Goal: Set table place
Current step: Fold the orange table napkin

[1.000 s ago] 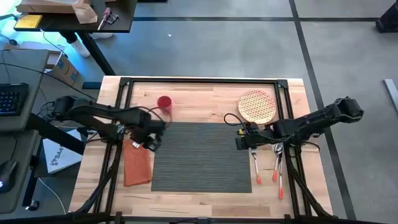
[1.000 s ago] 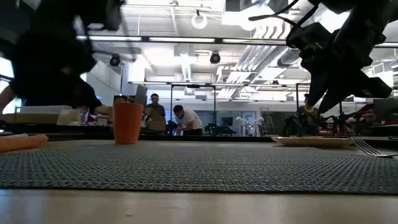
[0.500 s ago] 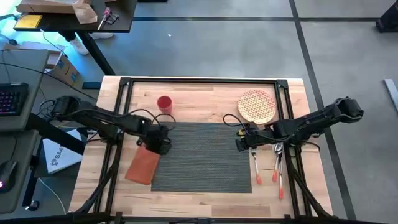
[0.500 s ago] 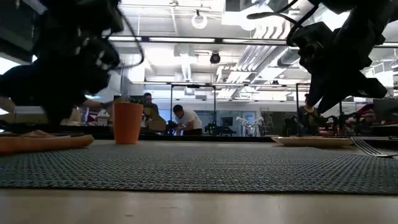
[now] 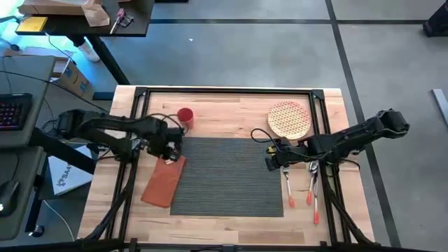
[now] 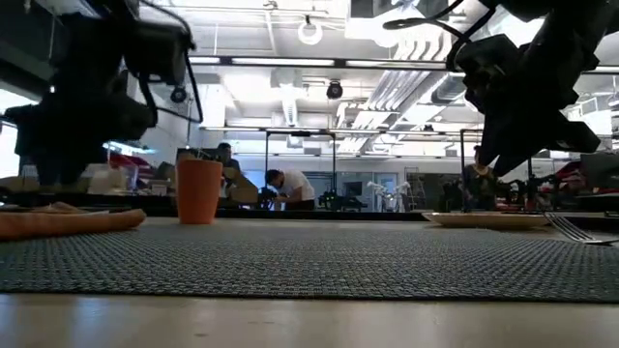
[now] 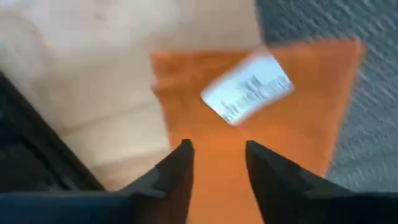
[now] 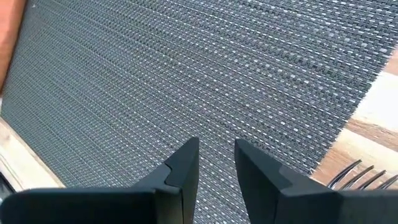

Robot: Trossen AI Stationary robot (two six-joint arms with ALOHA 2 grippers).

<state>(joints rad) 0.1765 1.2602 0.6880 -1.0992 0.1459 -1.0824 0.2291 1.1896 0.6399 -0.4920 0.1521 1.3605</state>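
Placemat: The large dark grey, finely ribbed rectangular placemat [image 5: 227, 175] lies flat at the middle of the light butcher-block wooden table [image 5: 231, 108], squarely between the two arms.

Napkin: A rust-orange cloth napkin [image 5: 163, 182] lies slantwise at the mat's left edge, one corner overlapping the weave; a white care label [image 7: 247, 88] shows on it in the left wrist view.

Left gripper: The left gripper [image 5: 168, 148] hovers just above the napkin's upper end, fingers a little apart and clamped on nothing.

Right gripper: The right gripper [image 5: 271, 159] hangs over the mat's right edge, fingers slightly apart and empty.

Still to place: A round patterned wicker plate [image 5: 289, 119] and a small red cup [image 5: 185, 115] sit beyond the mat; orange-handled cutlery [image 5: 310, 190] lies just off its right side.

Step in hand, as judged: Settling the napkin beside the mat.

Doing it well: Square the cloth to the mat's long edge rather than leaving it skewed, pinch at a corner so it does not bunch, and avoid dragging the mat with it.
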